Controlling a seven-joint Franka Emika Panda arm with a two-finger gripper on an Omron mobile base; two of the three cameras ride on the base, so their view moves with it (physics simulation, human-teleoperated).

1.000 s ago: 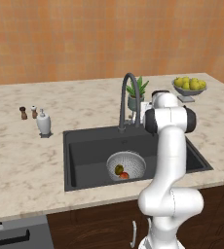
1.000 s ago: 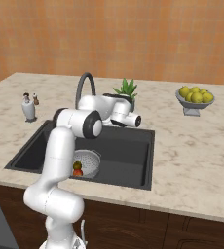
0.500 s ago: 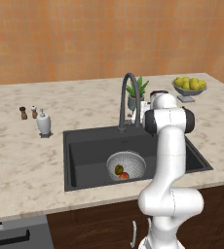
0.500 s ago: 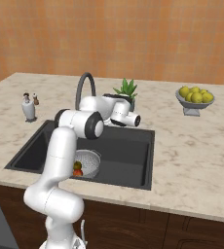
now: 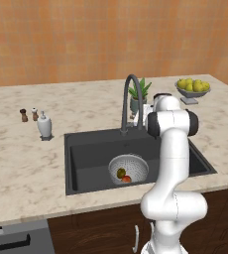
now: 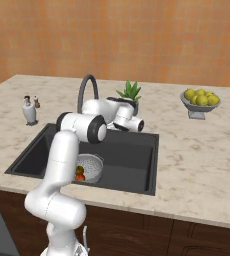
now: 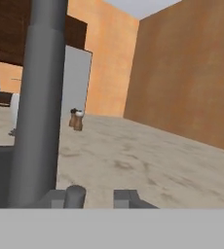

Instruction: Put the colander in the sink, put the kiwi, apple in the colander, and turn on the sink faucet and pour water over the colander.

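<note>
Marbled beige counter [image 5: 22,163] runs under an orange wall, with the dark sink [image 5: 86,149] set into it near the front edge. Inside the basin the colander [image 5: 128,168] sits toward the near side, and both fruits lie in it: the kiwi [image 5: 121,172] on the left and the apple [image 5: 127,178] just beside it on the right, touching or nearly so. By that showing, the first two parts of the job look done. What remains is the water: no stream falls from the faucet [image 5: 128,101], whose arched spout rises at the far rim of the sink. The arm reaches across the basin to the base of that tap, and the gripper [image 7: 97,198] has its two tips standing apart right beside the grey upright of the faucet; from the hand view they sit at the small lever near the base, though whether they actually pinch it is too cramped to tell. My reading is that the lever is about to be worked, and the spout may need swinging over the colander. Farther off stand a potted plant [image 5: 138,94], a dish of lemons [image 5: 193,87], a soap bottle [image 5: 44,125] and two small shakers [image 5: 28,114].
</note>
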